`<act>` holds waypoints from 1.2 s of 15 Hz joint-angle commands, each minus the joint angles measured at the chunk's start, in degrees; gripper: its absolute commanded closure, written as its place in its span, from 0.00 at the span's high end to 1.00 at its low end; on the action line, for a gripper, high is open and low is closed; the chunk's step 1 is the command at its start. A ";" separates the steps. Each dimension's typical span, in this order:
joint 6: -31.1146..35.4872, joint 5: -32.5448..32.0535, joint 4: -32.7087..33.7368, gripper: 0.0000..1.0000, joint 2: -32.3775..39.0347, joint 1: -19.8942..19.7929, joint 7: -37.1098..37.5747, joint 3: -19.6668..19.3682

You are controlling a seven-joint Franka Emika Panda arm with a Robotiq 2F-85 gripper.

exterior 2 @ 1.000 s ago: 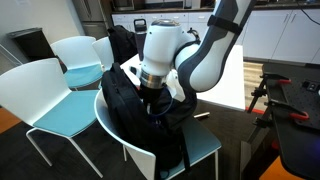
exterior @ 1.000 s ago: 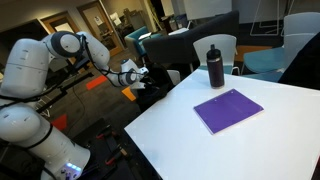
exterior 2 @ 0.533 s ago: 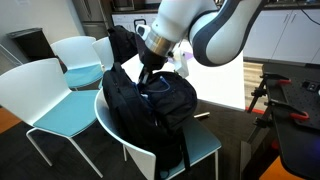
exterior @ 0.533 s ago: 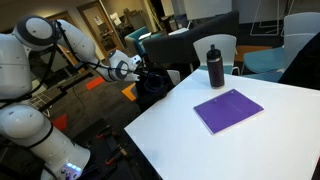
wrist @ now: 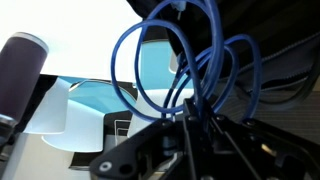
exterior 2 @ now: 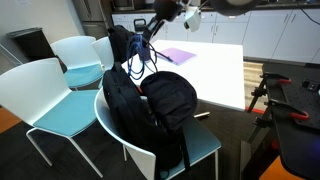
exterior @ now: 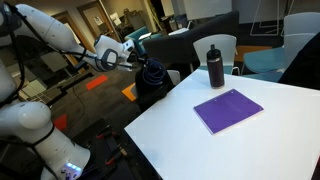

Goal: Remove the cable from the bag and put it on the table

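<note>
change: gripper [exterior 2: 160, 19] has risen from the mouth of the bag [exterior 2: 150, 100] to well above it; a second ago it was down at the opening, half a second ago partway up.
cable move: the cable [exterior 2: 140, 52] has come up with it and now dangles in air above the bag instead of lying inside.
grip: fingers clenched on the cable; in the wrist view the strands [wrist: 170, 70] converge and pinch between the fingers at the bottom of the picture.
cable location: hanging from the gripper [exterior: 126, 56], over the bag [exterior: 150, 92], beside the edge of the table [exterior: 240, 135], not over it yet.
lowest loop: reaches down near the bag's top in an exterior view; whether a tail is still caught inside, cannot tell.
meaning for task: removal looks nearly or fully done, judging by the height; carrying over the table and releasing is still to do.
cable look: thin blue cord [exterior: 150, 72], several loose overlapping loops fanned out below the pinch, a plug end visible.
handling guess: limp and springy, loops will likely swing and may snag the bag opening when moved sideways.
bag: black, slumped on a white chair with teal seat [exterior 2: 200, 148], top open.
table: white top [exterior 2: 215, 62], holds a purple notebook [exterior: 228, 110] and a dark bottle [exterior: 215, 66]; bare surface in the corner nearest the bag.
</note>
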 commanded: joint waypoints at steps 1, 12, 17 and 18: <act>-0.47 5.45 -2.64 0.02 -2.62 13.05 0.10 -14.95; -19.46 12.83 -5.17 0.02 9.59 44.72 2.08 -54.13; -28.31 12.02 -5.32 0.02 10.04 47.91 0.11 -60.53; -29.88 11.86 -5.22 0.02 10.31 47.56 0.03 -60.92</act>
